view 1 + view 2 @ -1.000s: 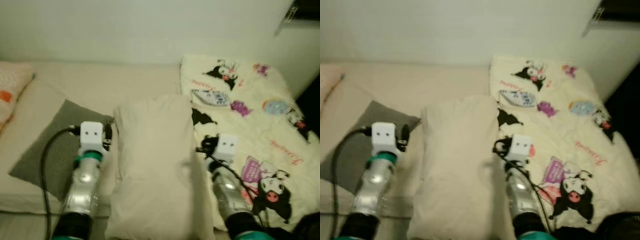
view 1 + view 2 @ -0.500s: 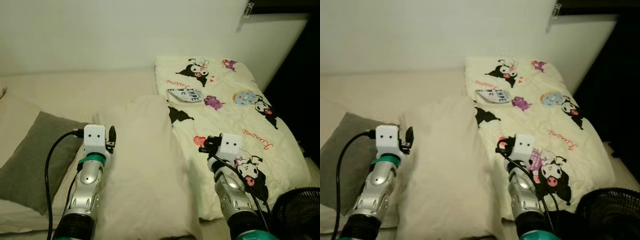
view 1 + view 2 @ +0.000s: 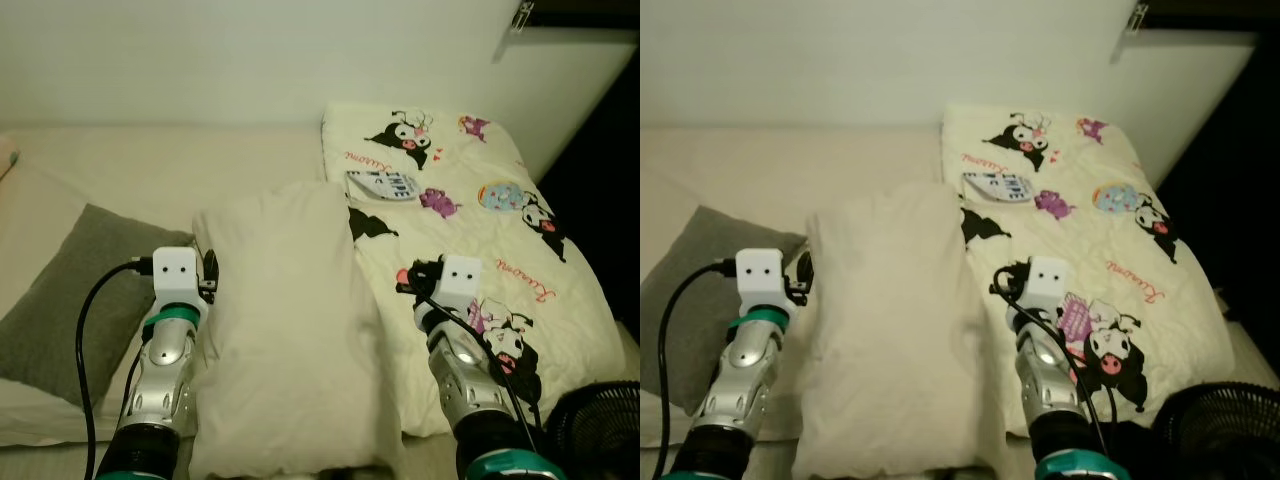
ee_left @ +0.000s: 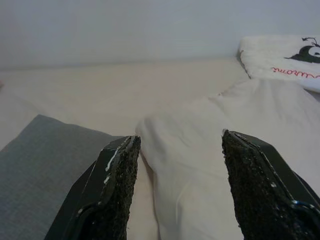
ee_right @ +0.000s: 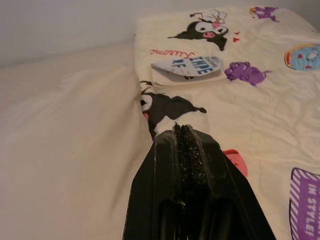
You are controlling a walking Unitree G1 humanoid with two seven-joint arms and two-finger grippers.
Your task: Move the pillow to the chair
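Nearest the robot, a black fan (image 3: 598, 430) stood at its lower right, beside the bed. The cream pillow (image 3: 285, 330) lay lengthwise on the bed between both arms. The left gripper (image 4: 177, 165) was spread wide, released, its fingers straddling the pillow's corner. The right gripper (image 5: 186, 145) was clenched on nothing, just beside the pillow, above the cartoon-print blanket (image 3: 480, 230). A grey cushion (image 3: 75, 290) lay left. Farther off rose a white wall (image 3: 250, 60).
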